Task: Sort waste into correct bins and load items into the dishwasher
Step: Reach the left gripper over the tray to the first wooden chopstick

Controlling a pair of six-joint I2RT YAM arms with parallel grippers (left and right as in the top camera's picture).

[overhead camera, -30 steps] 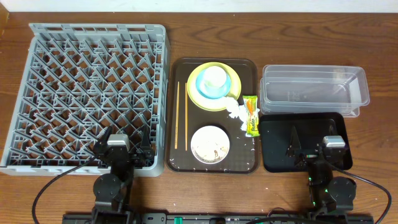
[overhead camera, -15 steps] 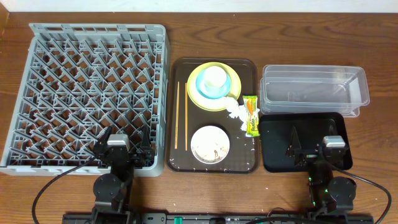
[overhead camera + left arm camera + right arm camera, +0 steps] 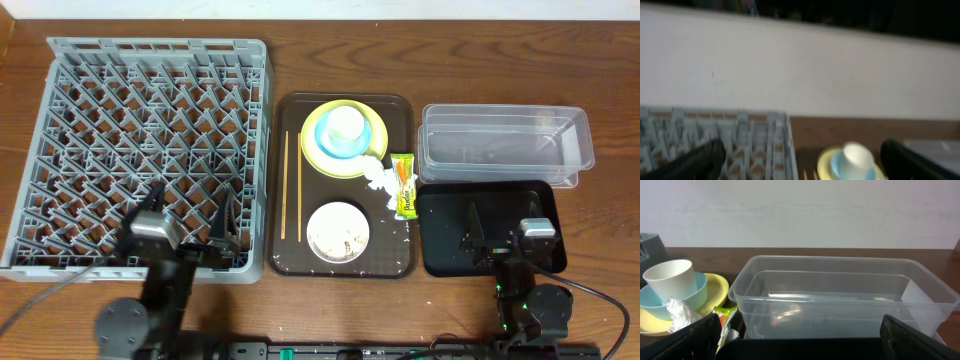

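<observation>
The grey dish rack (image 3: 150, 130) fills the left. On the brown serving tray (image 3: 385, 240) a white cup (image 3: 345, 122) sits in a light blue bowl (image 3: 322, 140) on a yellow plate (image 3: 307, 140). Beside them lie chopsticks (image 3: 299, 185), a white bowl (image 3: 337, 232) holding crumbs, a tissue (image 3: 376, 176) and a wrapper (image 3: 404, 186). The clear tub (image 3: 505, 110) and black tray (image 3: 445, 240) are at the right. My left gripper (image 3: 190, 212) is open and empty over the rack's near edge. My right gripper (image 3: 500, 235) is open and empty over the black tray.
The left wrist view is blurred; it shows the rack (image 3: 755, 145) and the cup (image 3: 855, 155). The right wrist view shows the tub (image 3: 840, 300) straight ahead, with the cup (image 3: 670, 280), tissue (image 3: 680, 312) and wrapper (image 3: 725, 317) at left. A white wall stands behind the table.
My left arm has shifted left and risen over the rack's near edge, its gripper still open. The right arm and all objects have not moved.
</observation>
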